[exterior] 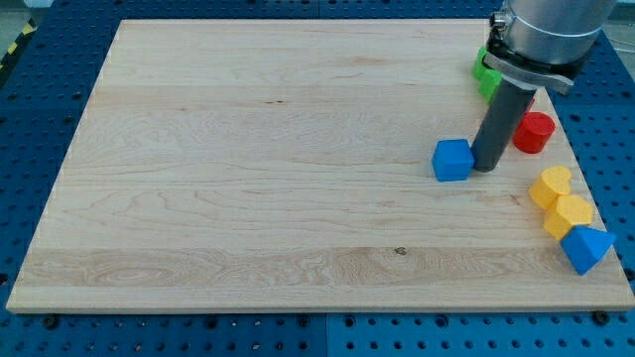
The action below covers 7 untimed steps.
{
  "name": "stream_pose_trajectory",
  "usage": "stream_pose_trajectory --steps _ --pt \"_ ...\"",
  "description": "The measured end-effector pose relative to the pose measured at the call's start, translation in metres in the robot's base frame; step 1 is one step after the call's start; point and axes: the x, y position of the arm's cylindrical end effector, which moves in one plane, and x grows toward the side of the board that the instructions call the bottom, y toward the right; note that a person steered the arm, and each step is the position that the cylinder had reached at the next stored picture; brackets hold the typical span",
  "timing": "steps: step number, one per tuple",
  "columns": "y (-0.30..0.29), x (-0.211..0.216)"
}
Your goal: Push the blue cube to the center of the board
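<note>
The blue cube sits on the wooden board, right of the board's middle. My tip is down on the board just at the cube's right side, touching it or nearly so. The dark rod rises from there up to the arm's grey body at the view's top right.
A red cylinder stands just right of the rod. Green blocks lie behind the rod near the top right, partly hidden. Two yellow blocks and a blue triangular block sit along the board's right edge.
</note>
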Motion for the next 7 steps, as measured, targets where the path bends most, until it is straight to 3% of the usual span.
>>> stream_pose_trajectory --steps 7 --pt "0.016 -0.001"
